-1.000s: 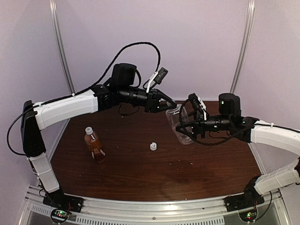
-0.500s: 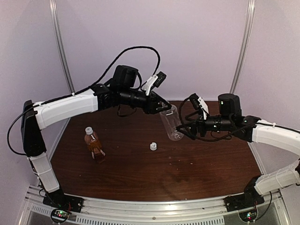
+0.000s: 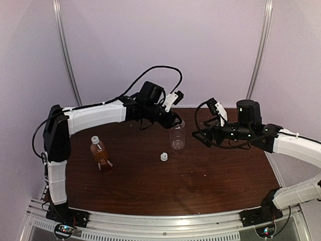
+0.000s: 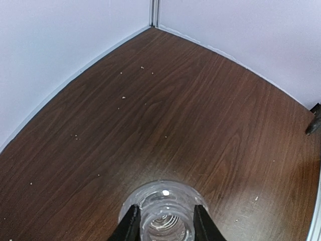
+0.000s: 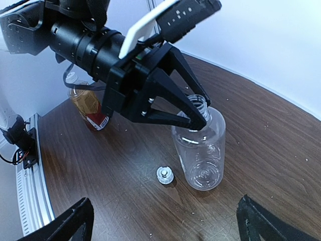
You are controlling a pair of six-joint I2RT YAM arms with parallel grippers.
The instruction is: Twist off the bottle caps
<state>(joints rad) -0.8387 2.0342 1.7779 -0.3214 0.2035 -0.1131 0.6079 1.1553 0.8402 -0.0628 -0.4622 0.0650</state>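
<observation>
Currently, the left gripper [image 3: 175, 122] is pinching the threaded neck of the clear bottle [image 3: 177, 138], its two black fingers [image 4: 131, 227] closing narrowly on either side of the rim. The clear bottle is held upright above the brown table [image 3: 225, 175], toward the back and near the middle, with its mouth showing open. A loose white cap [image 3: 164, 157] is lying on the table below the bottle, on its near-left side. The right gripper [image 3: 199, 136] is hovering to the right of the clear bottle, apart from it, jaws spread wide and gripping nothing. The amber bottle [image 3: 102, 155] is standing upright well apart at the left of the table, red label showing in the right wrist view, and is wearing a second white cap [image 3: 95, 139].
</observation>
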